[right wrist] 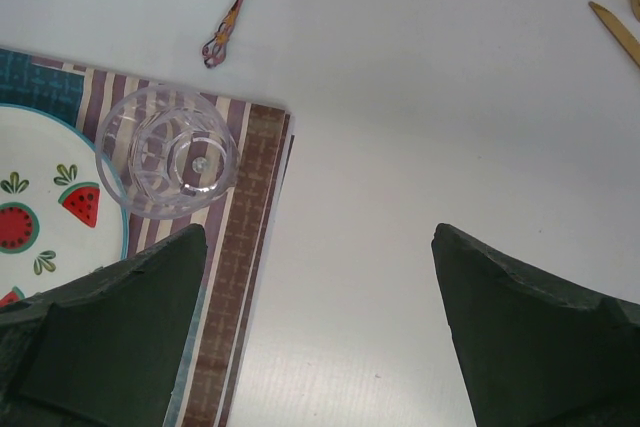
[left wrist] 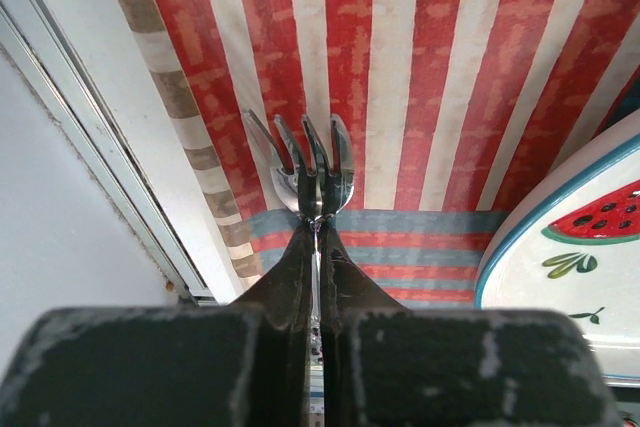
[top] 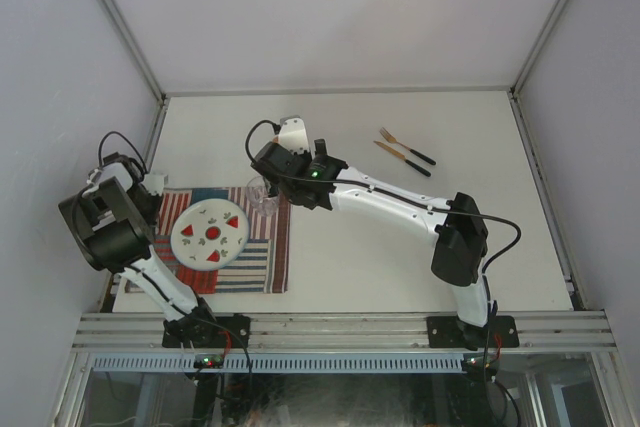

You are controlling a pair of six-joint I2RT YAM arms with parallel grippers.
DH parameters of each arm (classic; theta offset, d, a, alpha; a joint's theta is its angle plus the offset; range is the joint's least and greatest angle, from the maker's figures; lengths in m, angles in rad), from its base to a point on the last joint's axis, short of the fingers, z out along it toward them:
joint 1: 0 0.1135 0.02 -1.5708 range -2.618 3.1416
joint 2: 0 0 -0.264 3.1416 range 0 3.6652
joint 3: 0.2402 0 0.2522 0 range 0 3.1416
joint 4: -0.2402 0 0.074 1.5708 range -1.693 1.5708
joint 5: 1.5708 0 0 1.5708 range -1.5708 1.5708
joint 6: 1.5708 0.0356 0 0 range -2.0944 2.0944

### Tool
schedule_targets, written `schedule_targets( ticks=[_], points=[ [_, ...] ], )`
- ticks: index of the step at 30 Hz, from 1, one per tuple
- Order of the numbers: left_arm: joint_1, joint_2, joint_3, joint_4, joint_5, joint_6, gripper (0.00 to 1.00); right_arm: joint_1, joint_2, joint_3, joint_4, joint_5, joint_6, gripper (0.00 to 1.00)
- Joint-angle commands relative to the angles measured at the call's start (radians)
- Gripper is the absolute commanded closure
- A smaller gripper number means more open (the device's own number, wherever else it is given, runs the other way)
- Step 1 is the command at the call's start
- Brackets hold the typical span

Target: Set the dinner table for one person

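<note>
The off-white dinner table (top: 400,247) carries a red-white-blue striped placemat (top: 265,257) at its near left. On the mat lies a white plate (top: 211,235) with watermelon pictures. A clear glass (top: 262,194) stands upright on the mat's far right corner. My left gripper (left wrist: 317,222) hangs over the mat's left part, shut on a silver fork (left wrist: 305,162) whose tines stick out past the fingertips. Beside the glass (right wrist: 170,152), my right gripper (right wrist: 320,237) is wide open over bare tabletop, holding nothing. A gold fork (top: 407,148) and knife (top: 402,158) with black handles lie at the far right.
Aluminium rails (top: 540,177) edge the tabletop, and grey walls stand close on both sides. The left rail (left wrist: 90,147) runs just beside the mat's left edge. A thin reddish item with a curled end (right wrist: 235,12) lies on the table beyond the glass.
</note>
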Motion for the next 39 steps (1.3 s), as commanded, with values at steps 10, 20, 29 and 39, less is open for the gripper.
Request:
schedule_targets(
  ticks=[10,20,29,39],
  points=[
    [0.007,-0.107,-0.034,0.042,0.025,-0.028,0.27,0.005,-0.061,-0.001,0.032,0.055,0.03,0.02],
    [0.007,-0.199,-0.047,-0.013,0.087,-0.053,0.27,-0.014,-0.057,0.045,-0.052,0.173,0.113,0.0],
    [0.004,-0.366,-0.053,-0.062,0.183,-0.072,0.35,-0.168,0.045,0.172,0.003,-0.124,-0.134,0.06],
    [-0.026,-0.49,-0.079,-0.071,0.123,-0.112,0.43,-0.502,0.163,0.326,-0.06,-0.118,-0.24,0.0]
  ],
)
